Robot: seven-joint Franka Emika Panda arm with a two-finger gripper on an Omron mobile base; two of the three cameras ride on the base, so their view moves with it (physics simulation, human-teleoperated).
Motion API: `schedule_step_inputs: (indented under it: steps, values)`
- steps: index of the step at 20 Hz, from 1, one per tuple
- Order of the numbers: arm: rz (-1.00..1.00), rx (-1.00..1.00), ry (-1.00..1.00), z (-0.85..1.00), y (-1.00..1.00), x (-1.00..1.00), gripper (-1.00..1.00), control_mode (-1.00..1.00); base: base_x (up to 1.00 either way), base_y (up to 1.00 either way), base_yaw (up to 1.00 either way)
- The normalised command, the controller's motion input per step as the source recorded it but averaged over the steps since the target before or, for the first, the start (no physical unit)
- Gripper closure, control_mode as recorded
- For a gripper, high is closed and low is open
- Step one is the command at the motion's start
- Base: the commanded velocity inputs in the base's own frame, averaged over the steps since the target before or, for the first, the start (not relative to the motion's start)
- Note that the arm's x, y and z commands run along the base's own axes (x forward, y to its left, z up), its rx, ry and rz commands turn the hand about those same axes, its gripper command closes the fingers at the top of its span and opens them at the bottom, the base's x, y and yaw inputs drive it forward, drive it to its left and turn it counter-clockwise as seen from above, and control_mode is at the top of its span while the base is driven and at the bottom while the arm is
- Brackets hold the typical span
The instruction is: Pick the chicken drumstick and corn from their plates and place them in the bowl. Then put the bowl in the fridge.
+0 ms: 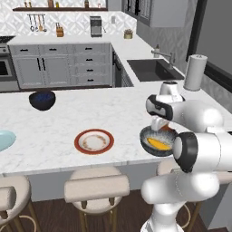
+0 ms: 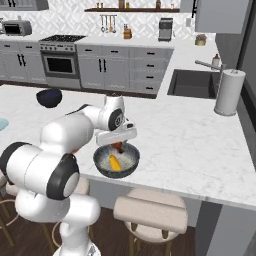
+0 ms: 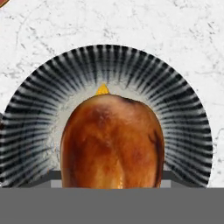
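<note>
My gripper is shut on the reddish-brown chicken drumstick and holds it just above the grey-blue bowl near the counter's front edge. The yellow corn lies inside the bowl; in the hand view just its tip pokes out from behind the drumstick. To the left stands the cream plate with a red-orange rim, with nothing on it. At the far left edge lies the pale light-blue plate. The fridge is out of view.
A dark navy bowl stands further back on the left of the counter. A paper towel roll and a sink are at the back right. Stools line the counter's front edge.
</note>
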Motion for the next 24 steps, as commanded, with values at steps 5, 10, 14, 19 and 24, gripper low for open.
schedule_step_inputs:
  steps: [5,10,14,19,24]
  values:
    - [0.09,0.00,0.05,-0.48,-0.06,0.14,1.00,-1.00,0.00,0.00,0.00]
    - [0.04,0.00,0.10,-0.44,0.00,0.00,1.00,-1.00,0.00,0.00,0.00]
    - [0.02,0.00,0.03,-0.33,0.00,0.00,1.00,-1.00,0.00,0.00,0.00]
    - [0.00,0.00,0.00,-0.11,0.00,0.00,-1.00,-1.00,0.00,0.00,0.00]
    - [0.00,0.00,-0.02,0.01,0.00,-0.15,-1.00,-1.00,0.00,0.00,0.00]
